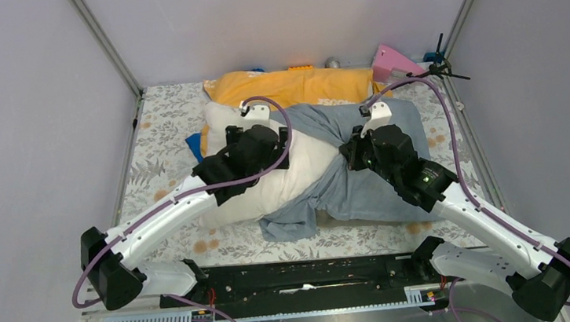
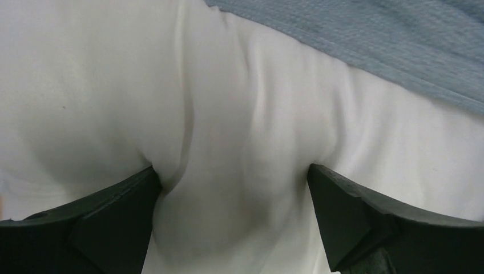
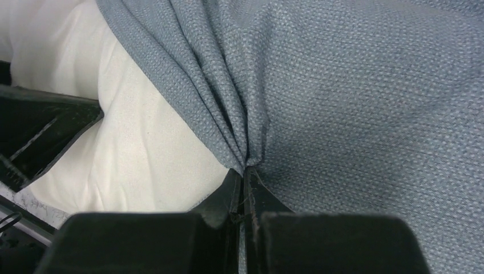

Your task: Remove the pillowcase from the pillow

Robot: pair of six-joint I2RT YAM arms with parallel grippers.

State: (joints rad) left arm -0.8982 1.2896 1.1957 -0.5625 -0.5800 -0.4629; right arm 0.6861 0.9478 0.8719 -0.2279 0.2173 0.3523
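The white pillow (image 1: pixel 291 174) lies mid-table, its left half bare. The grey-blue pillowcase (image 1: pixel 383 187) still covers its right part and bunches toward the front. My left gripper (image 1: pixel 274 148) presses down on the bare pillow; in the left wrist view (image 2: pixel 234 182) its jaws stand wide apart with pillow (image 2: pixel 240 114) bulging between them and the pillowcase edge (image 2: pixel 371 40) beyond. My right gripper (image 1: pixel 348 155) is shut on a pinched fold of pillowcase (image 3: pixel 371 103), seen at its fingertips (image 3: pixel 246 171), with the pillow (image 3: pixel 142 148) to the left.
An orange-covered pillow (image 1: pixel 298 85) lies behind, with bright blue fabric (image 1: pixel 196 143) under the white pillow's left end and a pink object (image 1: pixel 392 61) at the back right. The floral table cover (image 1: pixel 162 141) shows on the left. Frame posts stand at the back corners.
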